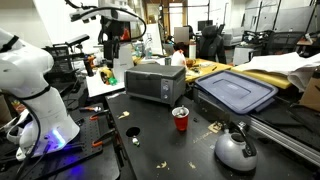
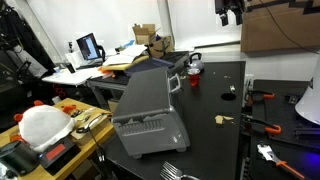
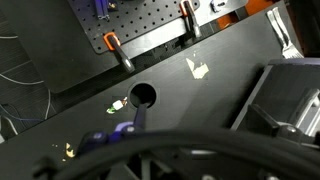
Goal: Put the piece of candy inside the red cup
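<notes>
The red cup stands upright on the black table in front of the grey toaster oven; it also shows in an exterior view. Small candy pieces lie on the table. The gripper hangs high above the table, far from cup and candy; it also shows in an exterior view. Its jaws are open. The wrist view looks down on a dark round opening, with a yellowish worn patch and a greenish piece near it. The fingers show at the bottom there.
A silver kettle stands at the table's near corner. Orange clamps line the table edge. A blue-lidded bin sits beside the oven. The white robot base is at the side. A dark cable crosses the wrist view.
</notes>
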